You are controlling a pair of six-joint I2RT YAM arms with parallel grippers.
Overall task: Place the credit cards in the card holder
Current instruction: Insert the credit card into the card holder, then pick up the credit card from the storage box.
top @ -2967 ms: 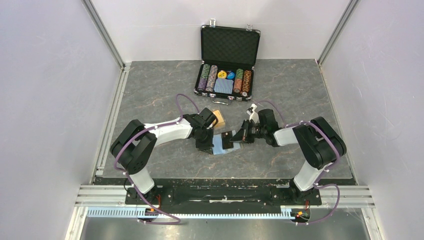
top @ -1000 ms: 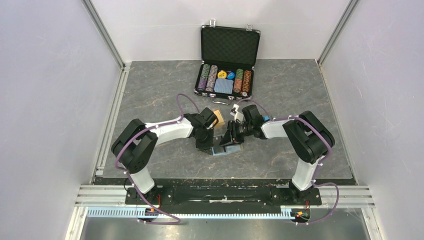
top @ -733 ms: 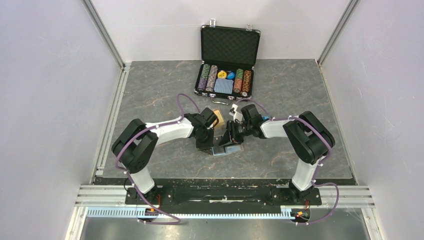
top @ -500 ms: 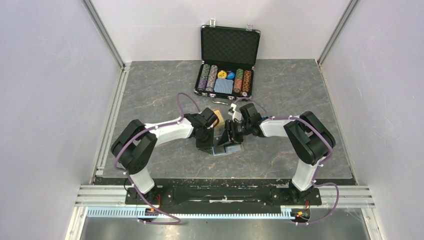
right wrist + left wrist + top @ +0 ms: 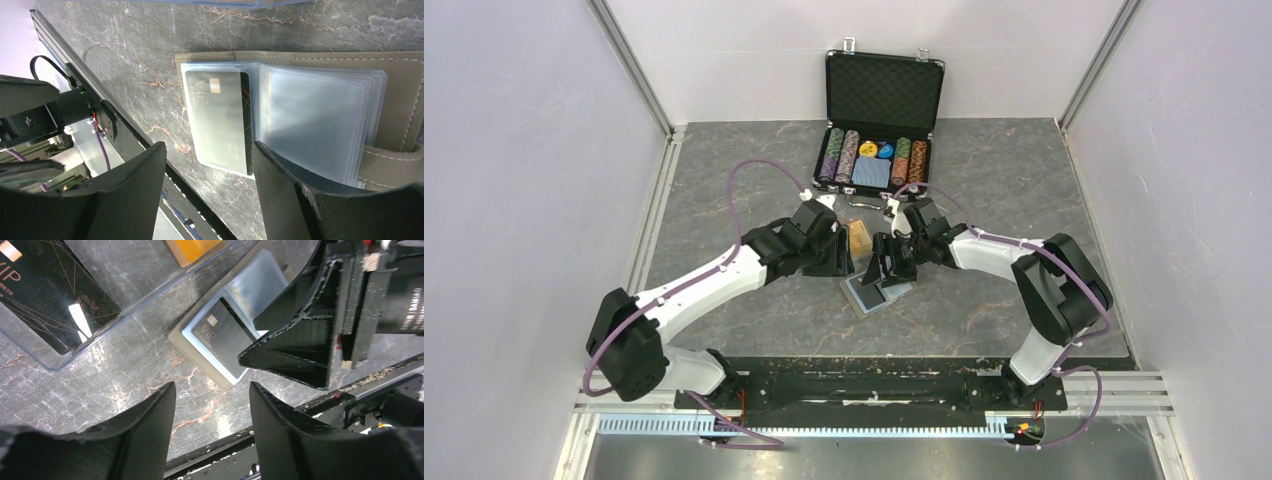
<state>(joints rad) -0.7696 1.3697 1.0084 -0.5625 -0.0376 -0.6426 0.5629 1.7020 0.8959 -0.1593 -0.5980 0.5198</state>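
Spread flat on the veined grey desk: stitched khaki card holder, a glossy black credit card tucked inside its frosted clear front sleeve. Left pincer beside, right pincer overhead, both gaping wide and empty.

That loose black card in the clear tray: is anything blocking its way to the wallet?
Yes. The right gripper sits open right over the wallet and its sleeves. The wall of the clear tray also lies between the black card and the wallet. A second black card already fills the front sleeve.
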